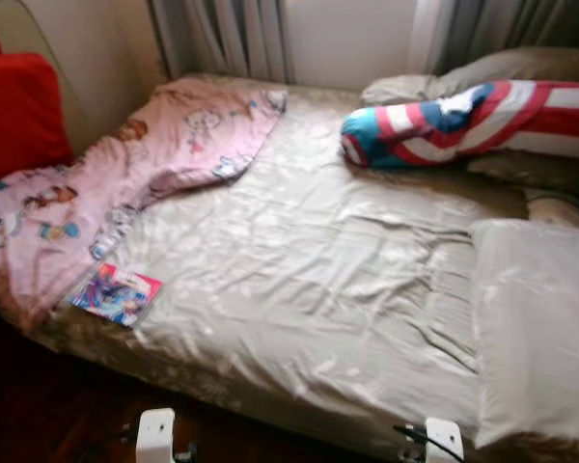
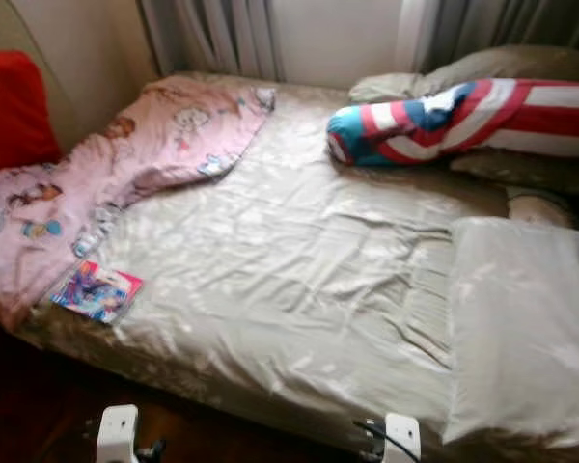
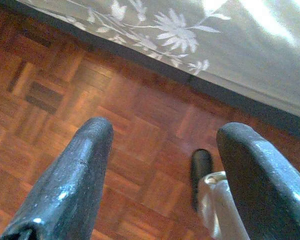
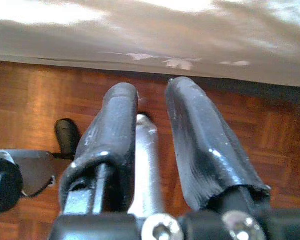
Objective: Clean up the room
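Observation:
A bed with a creased beige satin sheet (image 1: 318,280) lies before me. A pink cartoon-print blanket (image 1: 174,145) is crumpled over its left side. A small colourful picture book (image 1: 117,293) lies near the bed's front left edge. A red, white and blue bolster (image 1: 463,121) rests at the far right, on beige pillows. Both arms hang low in front of the bed, above the floor. My left gripper (image 3: 165,130) is open with nothing between its fingers. My right gripper (image 4: 151,87) is shut and holds nothing.
A white pillow (image 1: 536,328) lies on the bed's front right corner. A red cushion (image 1: 14,111) leans at the far left, and curtains (image 1: 222,39) hang behind the bed. Parquet floor (image 3: 65,75) runs along the flower-printed bed skirt (image 3: 180,35).

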You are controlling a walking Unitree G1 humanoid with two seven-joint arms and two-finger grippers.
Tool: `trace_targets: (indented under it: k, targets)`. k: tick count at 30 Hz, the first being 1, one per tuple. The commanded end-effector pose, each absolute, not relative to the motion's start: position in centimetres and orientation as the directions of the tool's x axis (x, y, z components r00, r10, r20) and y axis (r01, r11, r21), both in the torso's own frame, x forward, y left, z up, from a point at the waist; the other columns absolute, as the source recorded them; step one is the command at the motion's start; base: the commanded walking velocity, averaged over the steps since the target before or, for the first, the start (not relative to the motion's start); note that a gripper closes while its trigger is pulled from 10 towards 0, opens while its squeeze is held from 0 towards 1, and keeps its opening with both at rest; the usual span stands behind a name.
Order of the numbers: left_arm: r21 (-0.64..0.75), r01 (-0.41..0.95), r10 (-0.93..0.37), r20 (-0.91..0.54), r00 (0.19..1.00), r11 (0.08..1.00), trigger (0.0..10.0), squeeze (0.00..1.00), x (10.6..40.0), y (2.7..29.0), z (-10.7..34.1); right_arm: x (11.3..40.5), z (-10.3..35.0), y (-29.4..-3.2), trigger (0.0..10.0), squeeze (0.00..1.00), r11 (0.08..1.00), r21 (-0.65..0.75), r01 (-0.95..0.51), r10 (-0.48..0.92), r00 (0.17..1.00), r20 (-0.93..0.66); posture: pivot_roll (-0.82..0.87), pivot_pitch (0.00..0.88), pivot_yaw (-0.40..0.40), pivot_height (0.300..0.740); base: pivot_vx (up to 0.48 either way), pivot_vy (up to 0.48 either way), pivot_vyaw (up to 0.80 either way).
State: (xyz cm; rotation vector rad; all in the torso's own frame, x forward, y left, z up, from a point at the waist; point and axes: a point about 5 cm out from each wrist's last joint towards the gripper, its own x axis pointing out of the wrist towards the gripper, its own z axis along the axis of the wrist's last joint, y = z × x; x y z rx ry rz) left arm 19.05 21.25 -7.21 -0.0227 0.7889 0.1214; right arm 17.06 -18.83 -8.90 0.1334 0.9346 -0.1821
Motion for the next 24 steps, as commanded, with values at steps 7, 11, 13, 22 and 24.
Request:
trace_targets:
  k: [7, 11, 13, 22, 24]
  targets:
    - [0.02, -0.117, 0.094, -0.728, 0.679, 0.993, 10.0, 0.0, 18.38, 20.93, -7.65, 15.99, -9.31, -19.35, 10.0, 0.0, 0.975, 0.013, 0.224, -0.115, 0.549, -0.828, -0.06, 0.092, 0.037, 0.74, 0.0, 0.48, 0.0]
    - [0.02, -0.117, 0.094, -0.728, 0.679, 0.993, 10.0, 0.0, 18.39, 20.93, -7.64, 16.0, -9.3, -19.35, 10.0, 0.8, 0.974, 0.017, 0.224, -0.112, 0.55, -0.827, -0.06, 0.093, 0.036, 0.74, 0.0, 0.48, 0.0]
    - [0.02, -0.117, 0.094, -0.728, 0.679, 0.993, 10.0, 0.0, 18.39, 20.93, -7.64, 16.01, -9.3, -19.34, 10.0, 1.0, 0.975, 0.018, 0.223, -0.111, 0.551, -0.827, -0.06, 0.093, 0.036, 0.74, 0.0, 0.48, 0.0]
    - [0.018, -0.117, 0.093, -0.728, 0.679, 0.993, 10.0, 0.0, 18.41, 20.85, -7.65, 15.99, -9.31, -19.37, 10.0, 0.0, 0.977, 0.01, 0.214, -0.112, 0.547, -0.829, -0.06, 0.091, 0.034, 0.74, 0.0, 0.48, 0.0]
    - [0.019, -0.118, 0.094, -0.729, 0.678, 0.993, 10.0, 0.0, 18.41, 20.85, -7.65, 15.97, -9.32, -19.35, 10.0, 0.0, 0.977, 0.008, 0.212, -0.111, 0.547, -0.83, -0.06, 0.09, 0.033, 0.74, 0.0, 0.48, 0.0]
